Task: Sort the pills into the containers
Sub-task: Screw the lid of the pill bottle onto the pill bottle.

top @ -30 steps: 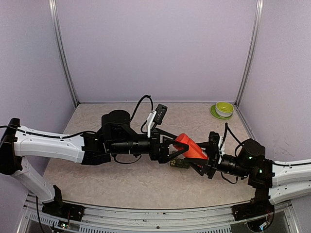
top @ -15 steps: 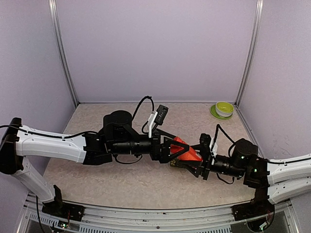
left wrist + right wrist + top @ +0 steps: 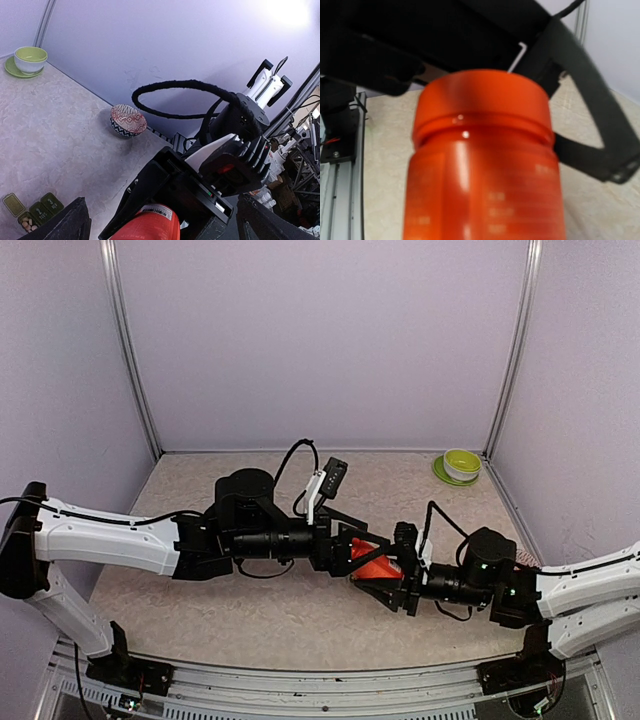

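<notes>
Nearest, toward the desk's front edge: right gripper (image 3: 390,568) clenched on a red-orange bottle (image 3: 374,562), tilted above the desk. Next, left gripper (image 3: 358,552) released, fingers (image 3: 70,222) spread wide either side of the bottle's end. Below, mid-desk: the containers (image 3: 39,211), lids flipped open, pills (image 3: 27,223) in one box. At a desk edge: patterned bowl (image 3: 128,120). Far right corner: green bowl (image 3: 461,462) on a saucer (image 3: 441,475).

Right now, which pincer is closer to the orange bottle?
Right. The right pincer is clamped on the body of the orange bottle; the left pincer stands open around its top end, not closed on it.
</notes>
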